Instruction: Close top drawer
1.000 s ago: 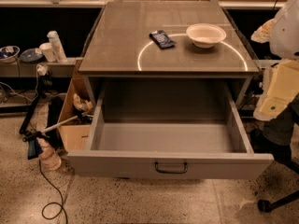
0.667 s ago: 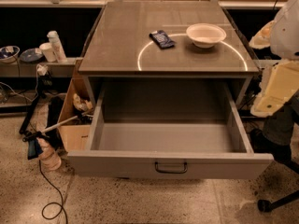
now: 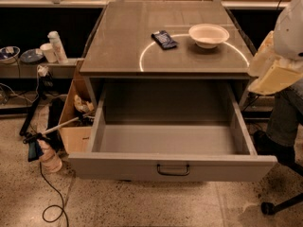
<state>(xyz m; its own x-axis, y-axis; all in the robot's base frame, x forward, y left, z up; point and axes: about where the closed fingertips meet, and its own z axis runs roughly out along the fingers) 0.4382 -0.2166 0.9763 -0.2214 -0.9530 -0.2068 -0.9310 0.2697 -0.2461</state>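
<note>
The top drawer (image 3: 173,167) is a wide, deep grey metal drawer, pulled fully open below the grey table top (image 3: 118,41). It is empty inside. A small dark loop handle (image 3: 173,170) sits at the centre of its front panel. My right gripper is in view. It is the white and cream part at the right edge, beside the drawer's right rear corner and apart from the drawer.
A white bowl (image 3: 209,35) and a dark packet (image 3: 164,39) lie on the table top. A cardboard box (image 3: 75,119), a bottle and cables stand on the floor to the left. A seated person's leg (image 3: 284,122) and a chair base (image 3: 279,205) are to the right.
The gripper at the right edge has partly closed. The drawer stays open in the same place.
</note>
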